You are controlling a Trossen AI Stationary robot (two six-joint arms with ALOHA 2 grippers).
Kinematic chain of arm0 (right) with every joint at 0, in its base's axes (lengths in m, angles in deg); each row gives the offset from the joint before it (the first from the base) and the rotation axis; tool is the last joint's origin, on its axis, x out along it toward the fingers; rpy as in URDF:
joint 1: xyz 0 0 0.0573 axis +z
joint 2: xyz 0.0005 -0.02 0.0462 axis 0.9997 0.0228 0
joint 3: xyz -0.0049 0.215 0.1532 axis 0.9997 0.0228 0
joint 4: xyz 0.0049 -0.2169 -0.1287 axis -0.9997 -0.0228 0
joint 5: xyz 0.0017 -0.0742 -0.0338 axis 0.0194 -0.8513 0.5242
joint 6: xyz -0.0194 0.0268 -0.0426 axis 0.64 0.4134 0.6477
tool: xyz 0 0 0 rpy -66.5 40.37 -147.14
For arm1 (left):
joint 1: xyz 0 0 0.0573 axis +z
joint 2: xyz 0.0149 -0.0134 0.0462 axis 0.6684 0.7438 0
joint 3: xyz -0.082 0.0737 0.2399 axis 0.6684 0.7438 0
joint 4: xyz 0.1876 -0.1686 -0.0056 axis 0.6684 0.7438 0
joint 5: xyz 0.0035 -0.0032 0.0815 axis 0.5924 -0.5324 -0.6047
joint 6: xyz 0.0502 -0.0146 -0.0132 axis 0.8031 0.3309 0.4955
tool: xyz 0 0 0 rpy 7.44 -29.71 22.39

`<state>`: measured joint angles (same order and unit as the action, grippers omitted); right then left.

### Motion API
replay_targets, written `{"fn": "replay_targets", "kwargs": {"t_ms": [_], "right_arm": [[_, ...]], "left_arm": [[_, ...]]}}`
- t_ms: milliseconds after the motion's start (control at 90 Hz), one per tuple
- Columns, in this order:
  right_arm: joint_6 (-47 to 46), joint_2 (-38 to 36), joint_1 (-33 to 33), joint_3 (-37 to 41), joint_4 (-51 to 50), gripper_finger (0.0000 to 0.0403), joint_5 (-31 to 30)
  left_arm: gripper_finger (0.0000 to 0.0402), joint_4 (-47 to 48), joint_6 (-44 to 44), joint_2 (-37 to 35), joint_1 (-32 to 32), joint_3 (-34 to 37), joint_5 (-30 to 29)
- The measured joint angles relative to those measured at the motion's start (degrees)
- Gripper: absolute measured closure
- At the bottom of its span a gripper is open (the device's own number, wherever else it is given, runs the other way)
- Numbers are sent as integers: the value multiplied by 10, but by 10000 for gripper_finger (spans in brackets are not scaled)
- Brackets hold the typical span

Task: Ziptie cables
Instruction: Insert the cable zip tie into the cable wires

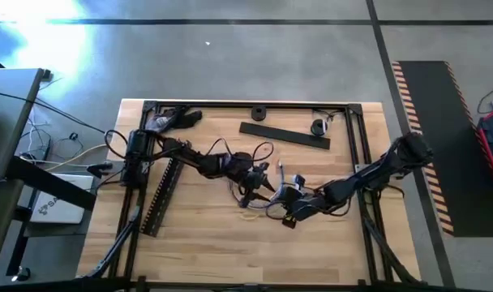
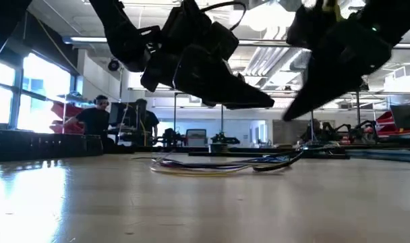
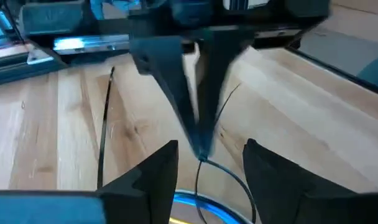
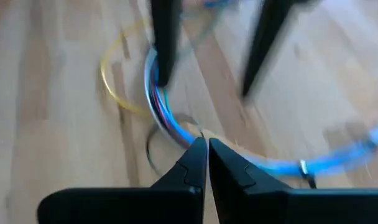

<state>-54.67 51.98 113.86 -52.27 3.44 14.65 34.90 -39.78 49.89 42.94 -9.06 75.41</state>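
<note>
Cables (image 4: pixel 166 115): a loose bundle of thin wires, blue, red, grey and yellow, is laid flat on the wooden table (image 1: pixel 206 243), near its middle. In the low view the bundle (image 2: pixel 218 164) is seen as a low curved heap under both grippers.
Yellow wire (image 4: pixel 114 87): one strand is bent out as a wide loop beside the bundle.
Left gripper (image 1: pixel 259 177): it is held above the bundle at the middle of the table. In the right wrist view its two dark fingers (image 4: pixel 165 43) are seen well apart, so the gripper is spread; one finger is placed over the bundle, the other beside it. Nothing is held between them.
Right gripper (image 4: pixel 206 149): it is placed just beside the left one, low over the cables. Its two fingers are pressed together at the tips. A thin dark strand is seen at the tips in the left wrist view (image 3: pixel 201 152), but whether it is really pinched cannot be told.
Black slotted strips: one (image 1: pixel 162 195) is laid on the left part of the table, another (image 1: pixel 284 135) near the far edge.
Background: persons (image 2: pixel 97 118) are seen in the room behind the table.
</note>
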Motion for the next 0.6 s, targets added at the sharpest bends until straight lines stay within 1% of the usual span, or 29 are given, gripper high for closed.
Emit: {"fn": "replay_targets", "kwargs": {"t_ms": [78,144,189,289,356,422,489,600], "right_arm": [[-63,-22,-2,3,-35,402,37],[-95,-40,-2,24,-38,393,80],[-116,-51,-2,42,-20,382,109],[-175,-63,-2,96,75,342,159],[-215,-62,-1,139,149,311,177],[-261,-62,-4,178,224,281,180],[-304,-62,-6,214,275,255,178],[-341,-59,-8,248,350,229,179]], "left_arm": [[251,1,0,0,-1,0,0],[254,2,0,0,-3,0,0],[256,3,0,0,-3,0,-1],[261,2,0,0,-6,0,-3],[264,4,0,0,-7,0,-5],[267,5,0,0,-10,0,-6],[270,8,0,0,-12,0,-6],[271,8,0,0,-14,0,-6]]}}
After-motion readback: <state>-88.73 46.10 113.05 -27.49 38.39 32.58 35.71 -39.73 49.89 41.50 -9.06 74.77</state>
